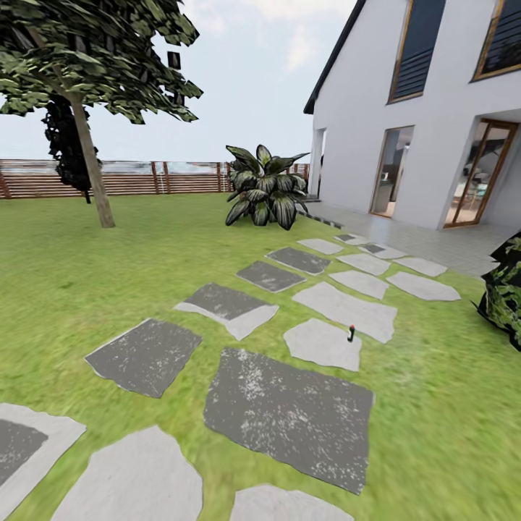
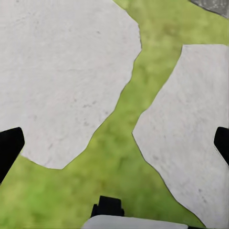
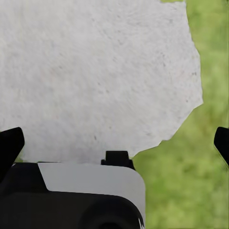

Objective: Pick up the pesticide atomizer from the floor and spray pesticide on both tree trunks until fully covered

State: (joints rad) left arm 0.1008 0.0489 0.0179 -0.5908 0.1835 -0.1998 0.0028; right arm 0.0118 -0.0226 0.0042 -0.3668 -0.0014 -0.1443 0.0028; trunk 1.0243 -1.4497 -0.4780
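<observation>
Head view: I see the pesticide atomizer point(image 1: 351, 333) standing upright at the far edge of a pale stepping stone point(image 1: 322, 344), ahead and to my right, well apart from the rig. One tree point(image 1: 79, 65) stands far off at my left, its tree trunk point(image 1: 91, 163) leaning slightly, in front of the wooden fence point(image 1: 145, 177). A broad-leaved plant point(image 1: 264, 189) sits near the house point(image 1: 420, 108). I cannot locate a second tree from here.

Left wrist view: I read the left end effector point(image 2: 114, 143) as apart, with dark fingertips point(image 2: 9, 145) at opposite edges of the picture and nothing between them. Pale stones point(image 2: 62, 76) and lawn point(image 2: 114, 157) lie below.

Right wrist view: the right end effector point(image 3: 114, 143) is likewise apart and empty, hanging over a pale stone point(image 3: 95, 71).

My judgement of the step: approach is not finished; the atomizer is not yet within reach.

Hazards, as I judge them:
- The atomizer is very small and stands upright. An approach that is too fast, or a finger arriving from the side, could tip it off the stone into the grass.
- It is hard to resolve at this range. I may misjudge the stopping position and overrun it with the base.
- Which way its nozzle faces is too small to tell, so a grasp could cover the trigger.

Containers: the atomizer is the only one present; its fill level cannot be read.
</observation>
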